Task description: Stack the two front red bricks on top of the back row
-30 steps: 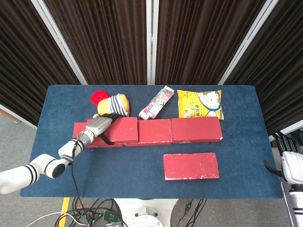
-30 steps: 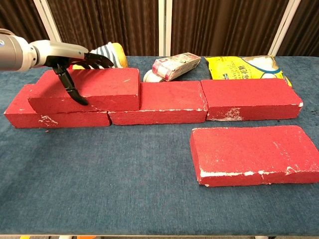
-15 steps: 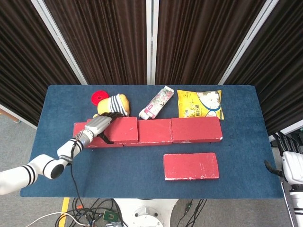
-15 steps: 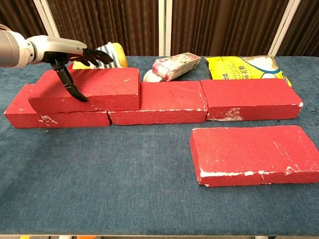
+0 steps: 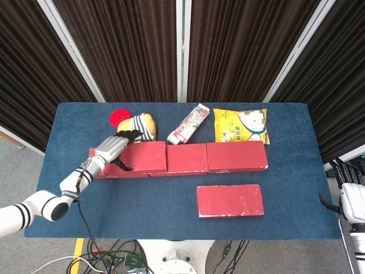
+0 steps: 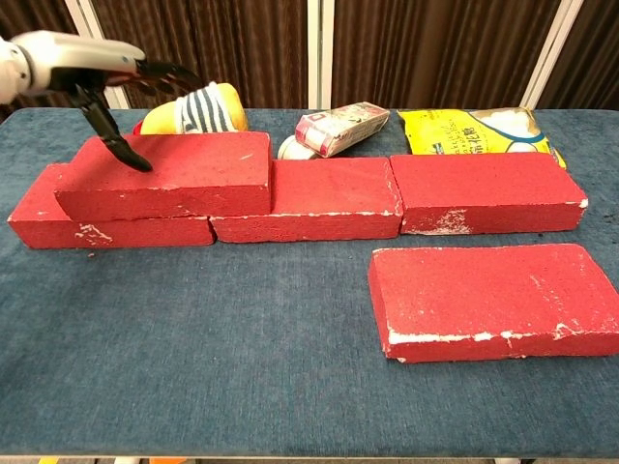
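Note:
A back row of red bricks runs across the table: left brick (image 6: pixel 106 222), middle brick (image 6: pixel 319 198), right brick (image 6: pixel 484 191). One red brick (image 6: pixel 169 172) lies stacked on the left end of that row, also seen as the stacked brick (image 5: pixel 140 156) in the head view. Another red brick (image 6: pixel 493 298) lies flat in front at the right, the front brick (image 5: pixel 230 200) from above. My left hand (image 6: pixel 102 82) hovers above the stacked brick's left end, fingers apart, holding nothing; the left hand (image 5: pixel 114 147) shows over it in the head view. My right hand (image 5: pixel 351 197) hangs off the table's right edge, its fingers unclear.
Behind the row lie a striped plush toy (image 6: pixel 198 106), a red disc (image 5: pixel 120 117), a pink snack pack (image 6: pixel 338 128) and a yellow snack bag (image 6: pixel 479 130). The blue table (image 6: pixel 193 338) has open cloth in front at the left.
My left hand has lifted up above the stacked brick. The brick stays on the row.

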Controlling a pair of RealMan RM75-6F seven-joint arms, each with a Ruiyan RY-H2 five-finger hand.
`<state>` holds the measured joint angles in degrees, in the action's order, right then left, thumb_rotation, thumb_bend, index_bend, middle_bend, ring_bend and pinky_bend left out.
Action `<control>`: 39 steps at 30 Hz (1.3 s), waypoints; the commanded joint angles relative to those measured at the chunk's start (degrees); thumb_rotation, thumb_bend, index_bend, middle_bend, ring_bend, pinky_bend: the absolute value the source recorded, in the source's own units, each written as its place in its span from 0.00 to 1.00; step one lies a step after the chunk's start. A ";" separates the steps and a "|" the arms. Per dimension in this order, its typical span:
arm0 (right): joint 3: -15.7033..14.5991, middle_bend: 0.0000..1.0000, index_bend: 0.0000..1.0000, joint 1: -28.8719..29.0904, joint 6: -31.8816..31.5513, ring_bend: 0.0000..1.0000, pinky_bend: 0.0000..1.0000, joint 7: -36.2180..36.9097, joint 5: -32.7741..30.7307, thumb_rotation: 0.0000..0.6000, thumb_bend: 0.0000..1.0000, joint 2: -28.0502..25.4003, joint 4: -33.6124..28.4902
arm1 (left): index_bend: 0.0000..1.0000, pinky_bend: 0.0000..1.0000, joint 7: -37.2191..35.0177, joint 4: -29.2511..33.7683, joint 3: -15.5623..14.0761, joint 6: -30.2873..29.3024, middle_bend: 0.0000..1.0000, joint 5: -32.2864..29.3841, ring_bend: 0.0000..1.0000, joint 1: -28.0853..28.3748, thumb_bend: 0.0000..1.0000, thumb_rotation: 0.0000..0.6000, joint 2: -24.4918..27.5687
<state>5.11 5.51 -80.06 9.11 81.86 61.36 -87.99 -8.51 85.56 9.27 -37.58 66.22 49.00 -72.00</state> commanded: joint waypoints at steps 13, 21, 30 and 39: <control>-3.33 0.00 0.00 4.06 2.50 0.00 0.00 -8.21 11.75 1.00 0.07 -4.22 -10.88 | 0.00 0.00 16.11 14.82 -8.63 -30.99 0.00 5.70 0.00 -20.42 0.00 1.00 11.03; -5.74 0.00 0.00 9.81 15.22 0.00 0.00 -15.51 11.59 1.00 0.00 -3.28 -17.80 | 0.00 0.00 15.06 14.08 -11.70 -39.65 0.00 9.55 0.00 -28.71 0.00 1.00 10.10; -4.18 0.00 0.00 16.46 27.14 0.00 0.00 -25.49 2.32 1.00 0.00 2.00 -20.60 | 0.00 0.00 11.07 11.13 -12.78 -42.76 0.00 12.38 0.00 -33.60 0.00 1.00 9.35; -3.24 0.00 0.00 20.98 31.76 0.00 0.00 -34.37 -9.24 1.00 0.00 7.73 -19.71 | 0.00 0.00 8.16 7.79 -12.49 -42.10 0.00 13.13 0.00 -35.67 0.00 1.00 8.29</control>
<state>1.57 25.23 -49.24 -23.50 74.52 67.70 -107.95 -0.13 93.66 -3.32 -79.88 79.30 13.55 -63.51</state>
